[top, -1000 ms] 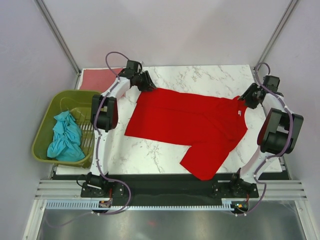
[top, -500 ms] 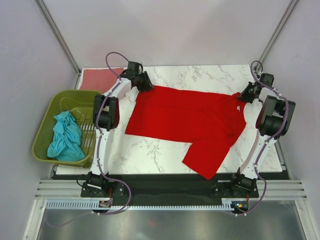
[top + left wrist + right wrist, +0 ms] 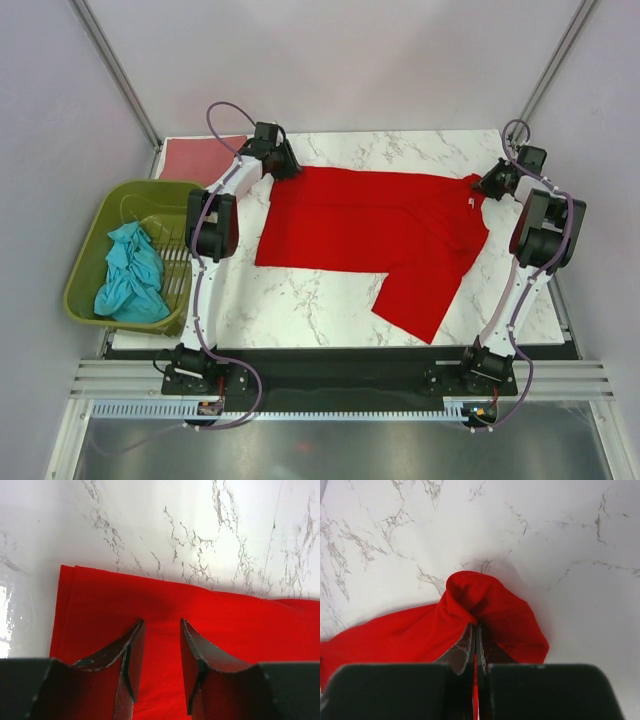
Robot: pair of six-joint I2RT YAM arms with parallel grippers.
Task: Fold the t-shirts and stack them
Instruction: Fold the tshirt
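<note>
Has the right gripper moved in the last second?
Yes. The right gripper has moved toward the far edge of the table, shut on the collar of the red t-shirt and dragging it along.

I had both arms stretched well forward, each elbow raised and each wrist angled down. The left gripper (image 3: 159, 625) sat low with its jaws apart. The right gripper (image 3: 475, 630) was pinched tight on the red t-shirt (image 3: 485, 605).

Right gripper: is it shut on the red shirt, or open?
Shut on it. In the right wrist view, the right gripper has its jaws pressed together, with a fold of the red t-shirt pinched and bunched up between them.
</note>
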